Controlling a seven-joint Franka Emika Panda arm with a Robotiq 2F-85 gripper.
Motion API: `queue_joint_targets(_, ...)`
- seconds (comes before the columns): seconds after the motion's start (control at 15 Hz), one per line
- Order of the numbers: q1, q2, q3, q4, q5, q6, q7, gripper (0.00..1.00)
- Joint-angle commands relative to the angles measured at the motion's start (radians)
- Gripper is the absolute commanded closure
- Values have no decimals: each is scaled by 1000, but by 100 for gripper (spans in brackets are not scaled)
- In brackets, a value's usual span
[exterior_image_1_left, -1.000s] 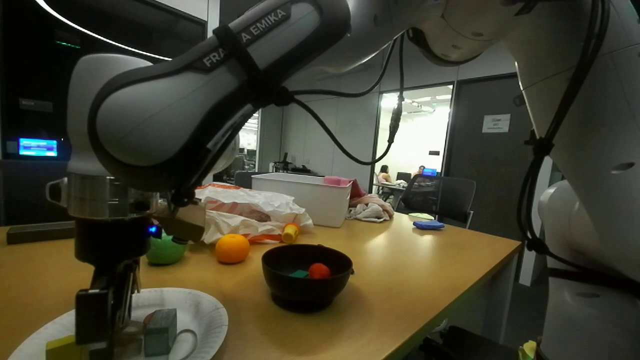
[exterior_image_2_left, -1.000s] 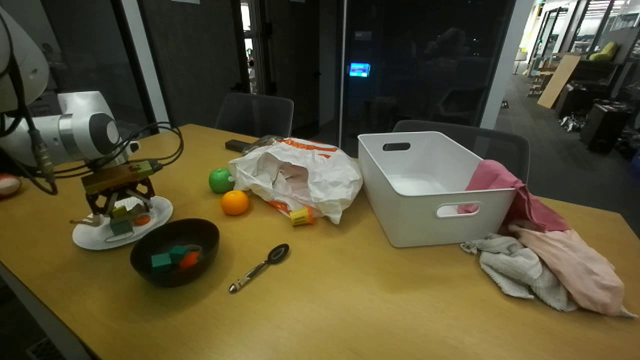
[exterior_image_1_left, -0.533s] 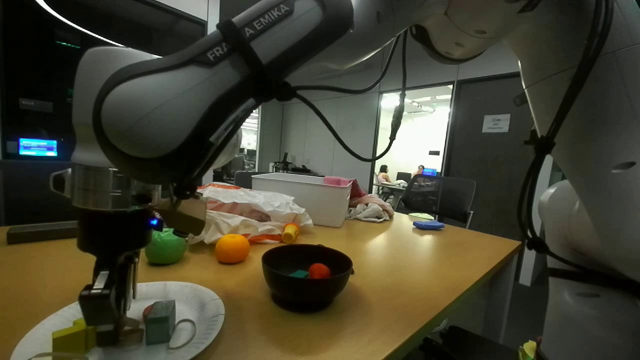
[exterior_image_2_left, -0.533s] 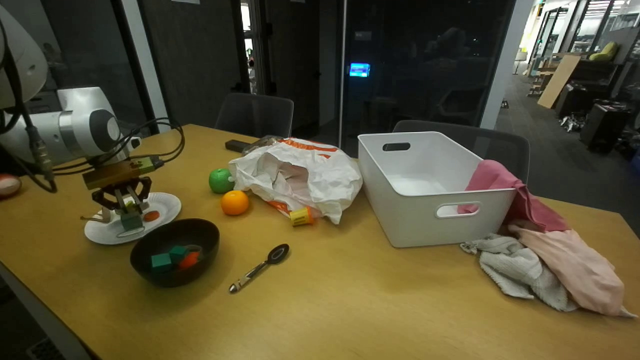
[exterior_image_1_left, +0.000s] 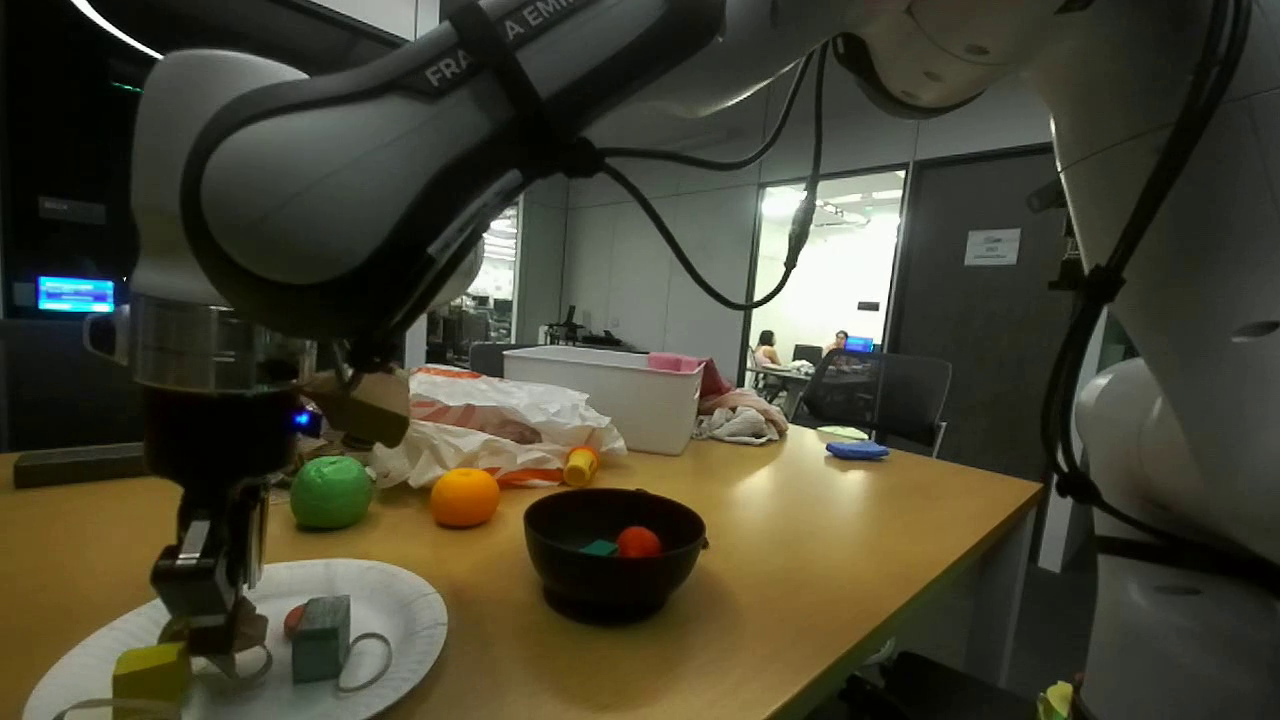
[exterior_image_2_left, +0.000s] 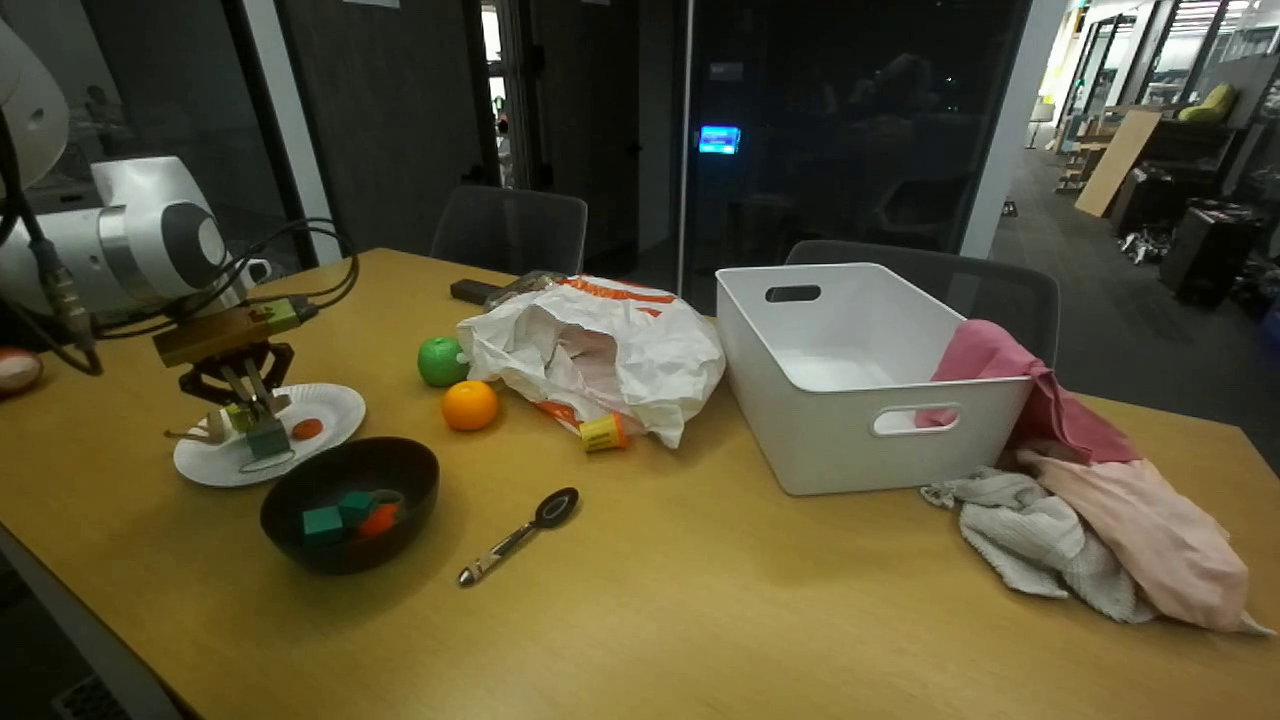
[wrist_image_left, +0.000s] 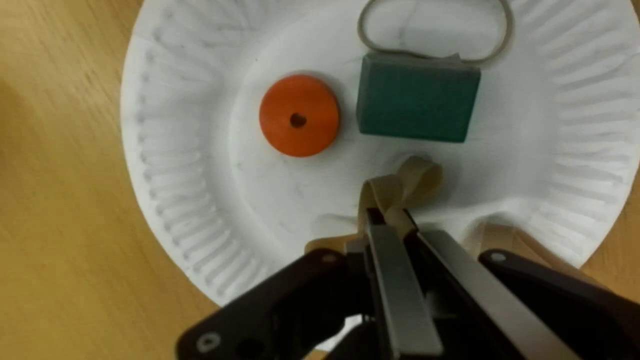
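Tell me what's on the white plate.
At least an orange disc, a green block, a thin loop and a yellow block show on the plate. The gripper, closed on a tan band, covers part of it; anything behind cannot be seen.

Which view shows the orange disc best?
The wrist view: it shows the disc whole, hole included. Both exterior views show it small; the green block partly hides it in an exterior view.

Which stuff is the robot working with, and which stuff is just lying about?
Seems part of the work:
pincer, closed on a tan strip
paper plate underneath
teal block, orange disc and yellow block lying on it
maybe the black bowl

Seems just lying about:
orange fruit
round green thing
spoon
white bag
white bin
cloths
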Motion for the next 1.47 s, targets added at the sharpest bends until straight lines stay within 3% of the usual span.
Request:
queue_joint_targets(0.0, 28, -88, -9, -12, -71, -70, 48, 92)
queue_joint_targets(0.47, 20, -248, -38, -44, -346, -239, 166, 92)
queue_joint_targets(0.67, -12, -319, -55, -58, -392, -293, 231, 92)
queue_joint_targets(0.93, -83, -438, -88, -122, -336, -353, 301, 91)
queue_joint_targets(1.13, -126, -516, -112, -182, -225, -391, 306, 90)
queue_joint_targets(1.4, -157, -607, -144, -317, -89, -353, 279, 91)
